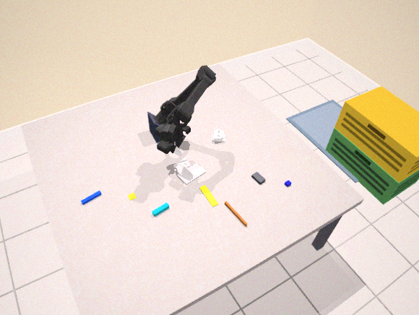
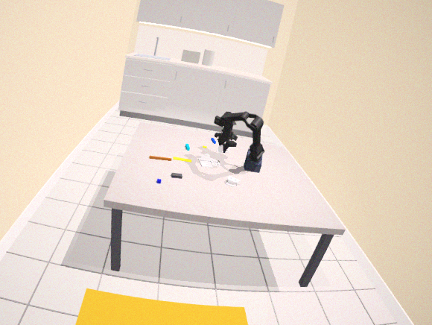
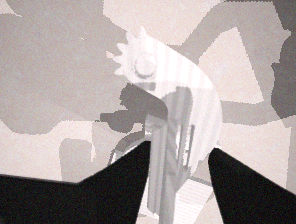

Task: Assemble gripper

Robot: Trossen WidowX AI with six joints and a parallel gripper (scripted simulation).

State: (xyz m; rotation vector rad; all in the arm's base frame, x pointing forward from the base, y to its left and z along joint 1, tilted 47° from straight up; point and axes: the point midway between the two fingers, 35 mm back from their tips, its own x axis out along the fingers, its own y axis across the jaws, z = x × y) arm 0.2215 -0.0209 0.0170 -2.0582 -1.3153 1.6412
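One toothed jaw (image 2: 220,148) (image 3: 200,95) is sitting clamped in my tool (image 1: 175,149) (image 2: 223,147) (image 3: 179,151); the gripper base (image 1: 196,173) (image 2: 205,163) (image 3: 196,198) is lying below it.

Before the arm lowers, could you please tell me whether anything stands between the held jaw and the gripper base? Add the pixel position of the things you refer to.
Nothing visible blocks the gap between the white toothed jaw (image 3: 202,97), held in the gripper (image 3: 179,151), and the white base (image 1: 195,174) (image 2: 204,163).

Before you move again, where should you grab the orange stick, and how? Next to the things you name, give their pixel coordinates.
Probably its middle, from above: the orange stick (image 1: 235,214) (image 2: 160,158) is long, thin and lying flat, so fingers could close across its narrow width. My gripper (image 3: 179,151) is holding a white toothed jaw, though.
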